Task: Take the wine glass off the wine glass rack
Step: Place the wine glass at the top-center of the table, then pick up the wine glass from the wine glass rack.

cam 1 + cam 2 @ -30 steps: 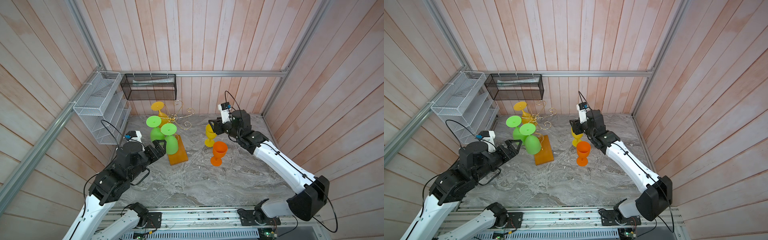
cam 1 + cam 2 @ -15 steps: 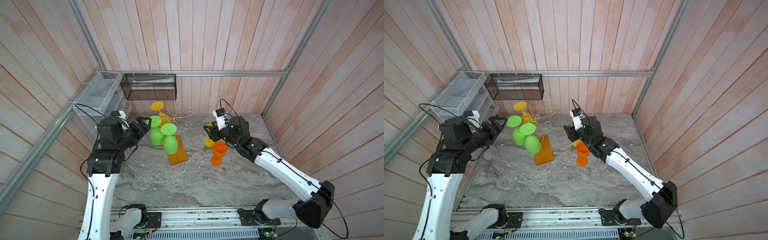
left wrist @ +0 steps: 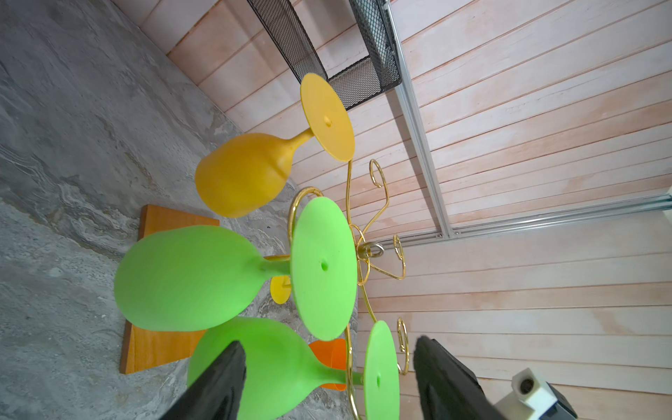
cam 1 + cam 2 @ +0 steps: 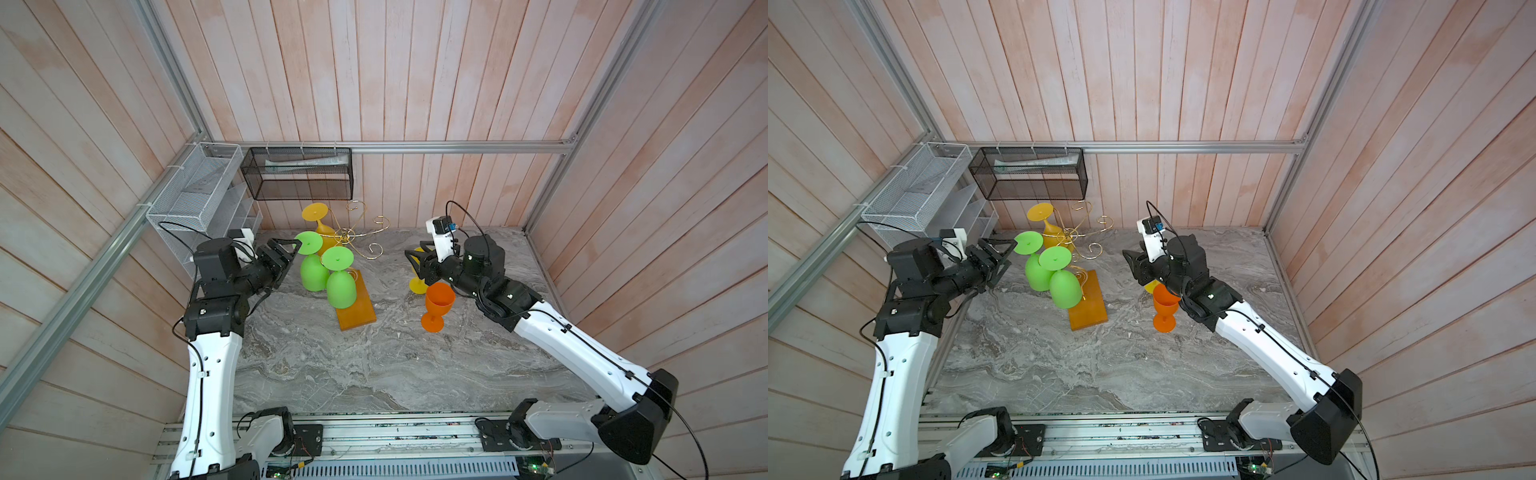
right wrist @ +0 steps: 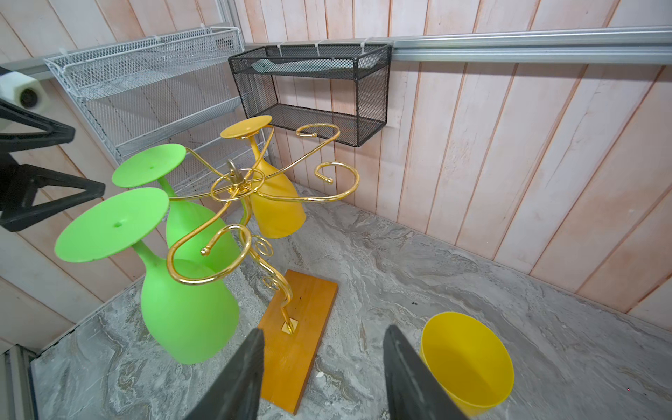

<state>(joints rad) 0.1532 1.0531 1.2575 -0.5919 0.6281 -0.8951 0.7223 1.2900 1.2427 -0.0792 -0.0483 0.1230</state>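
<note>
Right in front of the left gripper's (image 4: pixel 293 253) spread fingers, a green wine glass (image 3: pixel 254 363) hangs upside down on the wine glass rack (image 4: pixel 357 307). It looks like light, hard, slippery plastic, so pinching its thin stem (image 3: pixel 329 372) seems best. The right gripper's (image 5: pixel 323 332) fingers are spread too and hold nothing.

No text, label, brand, number or sign could be read on anything in any of the views.
</note>
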